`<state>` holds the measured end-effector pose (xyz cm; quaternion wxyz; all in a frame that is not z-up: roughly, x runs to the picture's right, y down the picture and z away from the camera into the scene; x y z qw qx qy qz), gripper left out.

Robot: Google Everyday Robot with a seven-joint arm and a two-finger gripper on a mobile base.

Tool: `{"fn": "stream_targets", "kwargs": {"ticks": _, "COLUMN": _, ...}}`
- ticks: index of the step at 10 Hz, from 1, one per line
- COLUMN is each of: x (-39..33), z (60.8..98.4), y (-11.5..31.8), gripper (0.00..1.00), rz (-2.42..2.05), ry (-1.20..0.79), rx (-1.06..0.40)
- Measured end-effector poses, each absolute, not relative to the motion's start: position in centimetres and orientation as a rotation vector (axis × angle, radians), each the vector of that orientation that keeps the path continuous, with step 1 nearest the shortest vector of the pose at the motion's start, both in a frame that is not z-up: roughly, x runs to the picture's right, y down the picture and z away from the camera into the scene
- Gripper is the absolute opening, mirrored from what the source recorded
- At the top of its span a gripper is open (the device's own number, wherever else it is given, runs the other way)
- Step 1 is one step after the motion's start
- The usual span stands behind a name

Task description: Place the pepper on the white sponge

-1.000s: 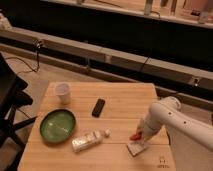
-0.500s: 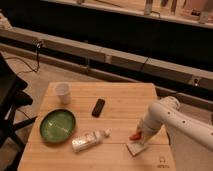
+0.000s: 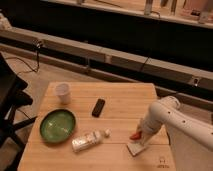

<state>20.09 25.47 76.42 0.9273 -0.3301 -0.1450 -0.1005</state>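
Gripper (image 3: 141, 136) is low over the table's (image 3: 122, 95) front right; can't tell if it is gripping. Pepper (image 3: 134, 135) sits at its tip, at the back-left edge of the sponge (image 3: 135, 148). Bottle (image 3: 89, 140) lies to the left, black remote (image 3: 98, 107) behind it, bowl (image 3: 58, 125) and cup (image 3: 63, 93) far left.

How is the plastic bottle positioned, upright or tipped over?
Tipped over: the bottle lies on its side beside the green bowl. The tool is at the white sponge.
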Motion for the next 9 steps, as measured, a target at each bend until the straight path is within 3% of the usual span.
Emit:
{"fn": "stream_targets", "kwargs": {"ticks": 2, "x": 20.20, "z": 76.55, "y": 25.68, "gripper": 0.01, "rz": -0.195, "ry": -0.285, "rx": -0.692}}
{"fn": "stream_targets", "kwargs": {"ticks": 9, "x": 20.88, "z": 76.51, "y": 26.21, "gripper": 0.00, "rz": -0.175, "ry": -0.253, "rx": -0.715}}
